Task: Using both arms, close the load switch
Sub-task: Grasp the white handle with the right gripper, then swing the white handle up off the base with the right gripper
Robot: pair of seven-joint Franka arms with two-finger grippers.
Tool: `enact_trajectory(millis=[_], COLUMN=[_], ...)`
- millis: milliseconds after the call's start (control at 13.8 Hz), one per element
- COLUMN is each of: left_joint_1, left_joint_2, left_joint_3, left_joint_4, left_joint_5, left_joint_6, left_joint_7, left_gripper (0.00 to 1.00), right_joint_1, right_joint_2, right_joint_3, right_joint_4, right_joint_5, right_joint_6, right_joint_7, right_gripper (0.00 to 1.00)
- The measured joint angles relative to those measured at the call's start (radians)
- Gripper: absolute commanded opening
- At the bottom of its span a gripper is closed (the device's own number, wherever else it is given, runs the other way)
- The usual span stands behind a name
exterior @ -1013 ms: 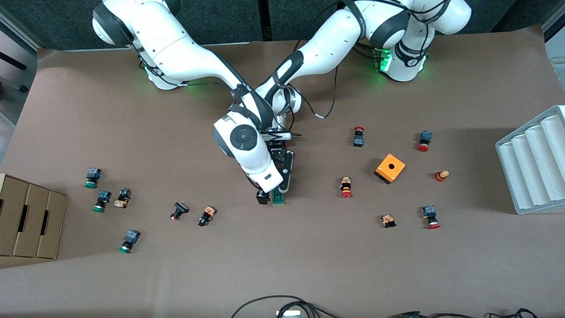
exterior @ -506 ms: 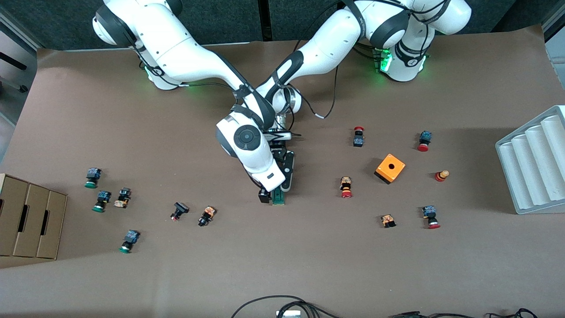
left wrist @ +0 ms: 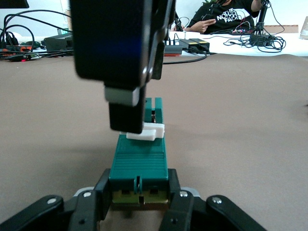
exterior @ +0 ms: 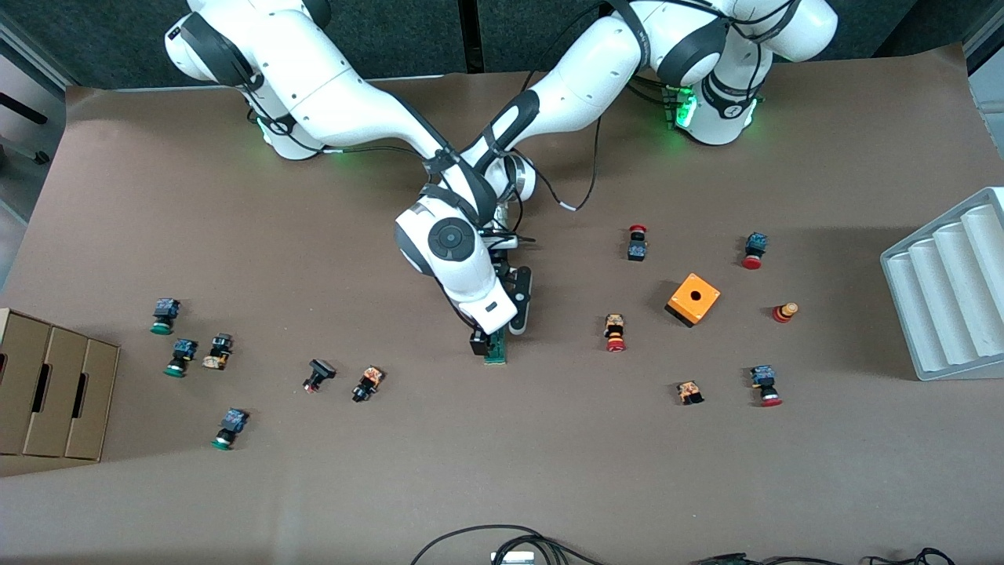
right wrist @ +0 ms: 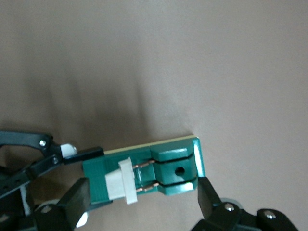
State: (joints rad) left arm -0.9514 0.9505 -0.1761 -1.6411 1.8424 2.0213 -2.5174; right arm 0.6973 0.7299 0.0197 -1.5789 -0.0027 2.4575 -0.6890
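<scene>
The load switch [exterior: 495,352], a narrow dark-green block with a white lever [left wrist: 144,132], lies mid-table. My left gripper [left wrist: 139,204] is shut on its end farther from the front camera, one finger on each long side. My right gripper [right wrist: 142,207] hangs open over the switch [right wrist: 144,173], its fingers spread along the block's length. In the left wrist view one right finger [left wrist: 126,115] comes down onto the white lever. In the front view the right hand [exterior: 471,282] covers most of the switch and of the left gripper [exterior: 514,314].
An orange cube [exterior: 693,299] and several red-capped push-buttons [exterior: 615,332] lie toward the left arm's end. Green-capped buttons [exterior: 180,357] and a cardboard box [exterior: 47,392] lie toward the right arm's end. A white ribbed tray [exterior: 949,290] stands at the table's edge.
The right hand has shifted a little toward the left arm's end, bringing its fingers over the switch. The left gripper and the switch have stayed put.
</scene>
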Motion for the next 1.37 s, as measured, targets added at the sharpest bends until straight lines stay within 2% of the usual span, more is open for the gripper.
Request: enact_trajectory(millis=[1230, 1374], left_joint_1=[0.0, 0.0], left_joint_2=[0.0, 0.0], left_joint_3=[0.0, 0.0], left_joint_4=[0.0, 0.0], left_joint_5=[0.0, 0.0], left_joint_6=[0.0, 0.0], left_joint_7=[0.0, 0.0], left_gripper=[0.34, 0.34], right_joint_1=[0.001, 0.001], right_joint_2=[0.019, 0.019], right_joint_3=[-0.01, -0.01], right_joint_4=[-0.009, -0.009], right_joint_5=[-0.001, -0.028], right_joint_6=[0.017, 0.019], right_joint_7=[0.001, 0.001], right_gripper=[0.99, 0.99])
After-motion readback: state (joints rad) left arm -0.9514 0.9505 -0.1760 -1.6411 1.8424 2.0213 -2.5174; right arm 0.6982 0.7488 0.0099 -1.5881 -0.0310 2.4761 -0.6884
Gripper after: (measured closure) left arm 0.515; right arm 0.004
